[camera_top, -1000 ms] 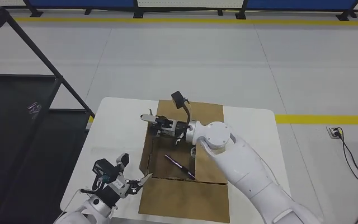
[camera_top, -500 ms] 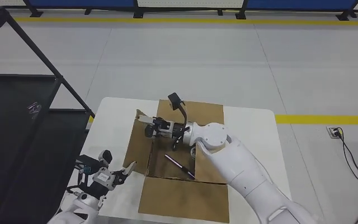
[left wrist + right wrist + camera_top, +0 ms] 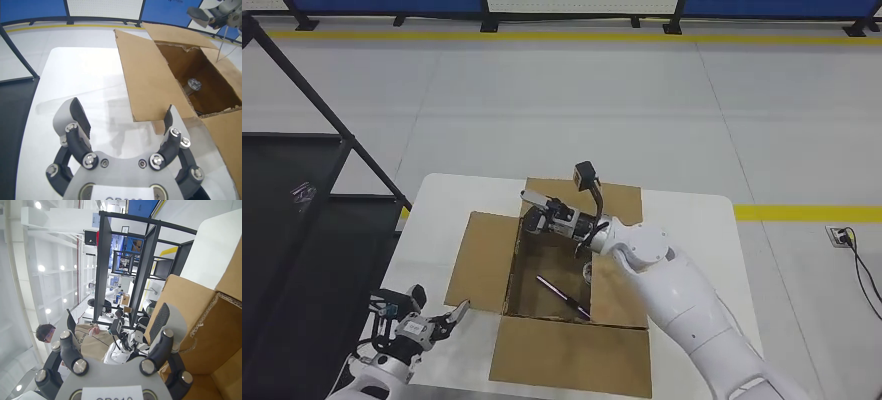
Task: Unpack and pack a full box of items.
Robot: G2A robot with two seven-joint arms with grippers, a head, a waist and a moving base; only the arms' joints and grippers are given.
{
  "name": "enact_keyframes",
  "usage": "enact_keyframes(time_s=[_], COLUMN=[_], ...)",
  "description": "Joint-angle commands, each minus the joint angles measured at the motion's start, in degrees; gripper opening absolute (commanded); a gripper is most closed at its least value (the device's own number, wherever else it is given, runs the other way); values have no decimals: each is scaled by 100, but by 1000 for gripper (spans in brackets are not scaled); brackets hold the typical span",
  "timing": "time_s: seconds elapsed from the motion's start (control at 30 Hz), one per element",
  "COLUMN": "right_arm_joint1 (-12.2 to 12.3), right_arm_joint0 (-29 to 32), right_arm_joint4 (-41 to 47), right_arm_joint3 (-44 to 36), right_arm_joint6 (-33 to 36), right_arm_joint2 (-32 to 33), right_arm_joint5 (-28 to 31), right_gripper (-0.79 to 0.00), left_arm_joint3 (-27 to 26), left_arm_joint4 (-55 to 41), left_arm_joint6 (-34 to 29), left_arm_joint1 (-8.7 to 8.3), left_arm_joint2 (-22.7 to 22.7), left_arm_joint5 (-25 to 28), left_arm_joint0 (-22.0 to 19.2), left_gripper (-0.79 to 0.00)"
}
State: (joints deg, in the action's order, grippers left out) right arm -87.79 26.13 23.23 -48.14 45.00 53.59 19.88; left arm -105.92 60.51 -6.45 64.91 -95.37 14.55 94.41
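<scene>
An open cardboard box (image 3: 572,355) stands mid-table with its flaps spread outward. Inside lie a purple pen (image 3: 562,296) and a small metal cylinder (image 3: 193,85), also visible as the metal cylinder (image 3: 587,272) from above. My right gripper (image 3: 532,215) hovers open over the box's far left corner; in its own view the right gripper (image 3: 115,321) has one finger (image 3: 160,321) beside the cardboard edge (image 3: 204,321). My left gripper (image 3: 440,303) sits open and empty near the table's front left. In its wrist view the left gripper (image 3: 123,117) is just short of the left flap (image 3: 147,75).
A black metal rack (image 3: 302,230) stands left of the white table (image 3: 442,205). The box's left flap (image 3: 480,262) lies out flat over the table. Bare tabletop stretches along the left and right sides of the box.
The box's left flap swung from nearly upright down to flat. My right gripper pushed left, then drew back toward the far corner. My left gripper retreated toward the table's front left.
</scene>
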Motion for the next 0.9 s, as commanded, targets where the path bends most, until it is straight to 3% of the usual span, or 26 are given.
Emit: enact_keyframes(time_s=[0.0,0.3,0.87], right_arm_joint1=[27,129,189], right_arm_joint0=[54,288,489], right_arm_joint4=[-44,-248,-407], right_arm_joint3=[-79,-509,-832], right_arm_joint6=[-6,33,64], right_arm_joint2=[66,305,476], right_arm_joint5=[-37,-162,-319], right_gripper=[0,0,0], left_arm_joint3=[75,318,245], left_arm_joint4=[30,107,105], left_arm_joint6=[-28,-150,-140], left_arm_joint1=[1,15,28], left_arm_joint2=[12,143,72], left_arm_joint5=[-22,-118,-233], left_arm_joint0=[-35,-259,-218], left_gripper=[0,0,0])
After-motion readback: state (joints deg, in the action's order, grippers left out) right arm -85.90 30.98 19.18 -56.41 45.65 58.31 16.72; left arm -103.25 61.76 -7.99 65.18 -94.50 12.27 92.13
